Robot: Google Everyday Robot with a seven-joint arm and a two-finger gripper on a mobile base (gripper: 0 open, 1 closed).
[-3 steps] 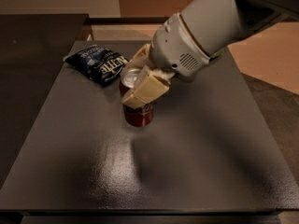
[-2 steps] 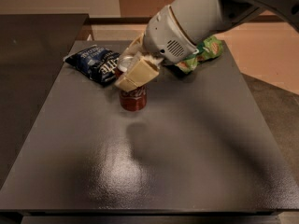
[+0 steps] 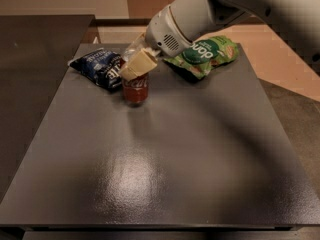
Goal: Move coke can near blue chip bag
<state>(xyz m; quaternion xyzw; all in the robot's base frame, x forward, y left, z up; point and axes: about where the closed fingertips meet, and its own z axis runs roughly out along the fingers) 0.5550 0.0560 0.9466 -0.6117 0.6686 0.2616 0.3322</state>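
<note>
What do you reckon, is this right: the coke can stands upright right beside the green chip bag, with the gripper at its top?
Not quite. The camera view shows the coke can standing upright beside the blue chip bag, not the green chip bag, which lies apart, farther back and right on the table. The gripper is at the can's top, as you said.

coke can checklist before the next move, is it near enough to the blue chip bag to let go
1. coke can upright: ok
2. Can close beside the blue chip bag: ok
3. Can and bag touching or apart: cannot tell
4. tool over the can's top, gripping it: ok
5. Can's base fully down on the table: cannot tell
6. green chip bag apart from the can: ok
</note>
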